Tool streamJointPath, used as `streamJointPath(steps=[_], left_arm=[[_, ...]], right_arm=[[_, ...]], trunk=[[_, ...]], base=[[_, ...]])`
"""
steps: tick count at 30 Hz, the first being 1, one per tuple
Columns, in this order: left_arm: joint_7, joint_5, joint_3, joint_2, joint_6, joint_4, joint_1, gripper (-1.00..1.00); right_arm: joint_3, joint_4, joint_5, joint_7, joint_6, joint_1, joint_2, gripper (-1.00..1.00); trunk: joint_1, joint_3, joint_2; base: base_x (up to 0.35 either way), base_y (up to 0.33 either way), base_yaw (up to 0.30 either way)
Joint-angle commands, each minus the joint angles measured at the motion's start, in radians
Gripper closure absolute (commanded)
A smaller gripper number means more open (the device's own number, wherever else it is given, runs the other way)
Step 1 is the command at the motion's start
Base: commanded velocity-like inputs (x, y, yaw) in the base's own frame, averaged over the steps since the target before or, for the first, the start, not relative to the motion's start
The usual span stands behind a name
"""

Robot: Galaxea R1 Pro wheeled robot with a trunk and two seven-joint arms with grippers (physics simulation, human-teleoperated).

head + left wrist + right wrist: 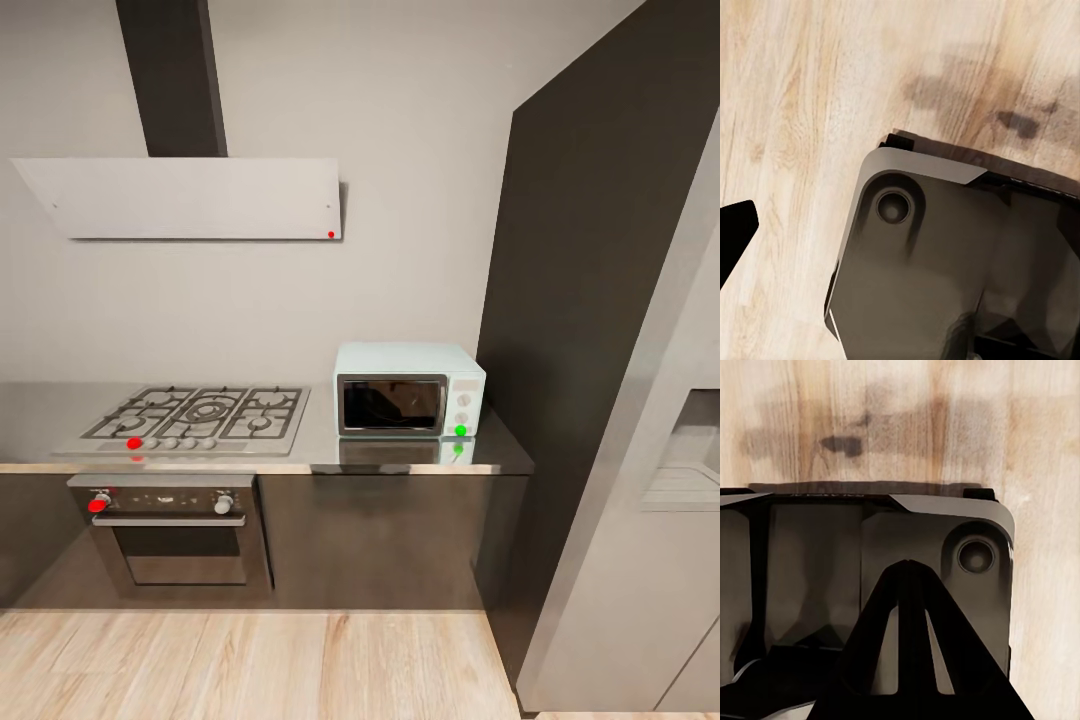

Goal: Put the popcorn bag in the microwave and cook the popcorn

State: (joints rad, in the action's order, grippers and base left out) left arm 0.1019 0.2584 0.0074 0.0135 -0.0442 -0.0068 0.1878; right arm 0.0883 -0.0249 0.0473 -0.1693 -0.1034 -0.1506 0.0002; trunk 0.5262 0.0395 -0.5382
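The right fingers [907,660] lie pressed together with nothing between them, hanging over the robot's dark base [817,555] and the wooden floor [1042,435]; of the left fingers [733,229] one black tip shows, so I cannot tell their opening. The microwave [408,388], door closed, sits on the worktop [400,455] right of the gas hob [195,415] (oven [175,530] below). No popcorn bag is visible beside the microwave; driving closer without finding it risks a wasted approach.
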Motion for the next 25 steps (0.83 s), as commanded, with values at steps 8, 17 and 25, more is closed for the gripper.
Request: streamJointPath(steps=[8, 17, 25], left_arm=[[0.002, 0.004, 0.0, 0.0, -0.003, 0.001, 0.001, -1.0], [0.002, 0.004, 0.0, 0.0, -0.003, 0.001, 0.001, -1.0], [0.002, 0.002, -0.001, -0.002, -0.004, 0.001, 0.001, -1.0]], right_arm=[[0.005, -0.002, 0.006, 0.008, -0.011, -0.001, -0.007, 1.0], [0.004, -0.008, 0.105, 0.01, -0.029, 0.002, -0.095, 1.0], [0.005, -0.009, 0.201, 0.011, -0.029, 0.009, -0.093, 1.0]], trunk=[[0.0, 0.002, -0.002], [0.0, 0.002, -0.002], [0.0, 0.002, -0.002]], base=[[0.0, 0.0, 0.0], [0.0, 0.0, 0.0], [0.0, 0.0, 0.0]])
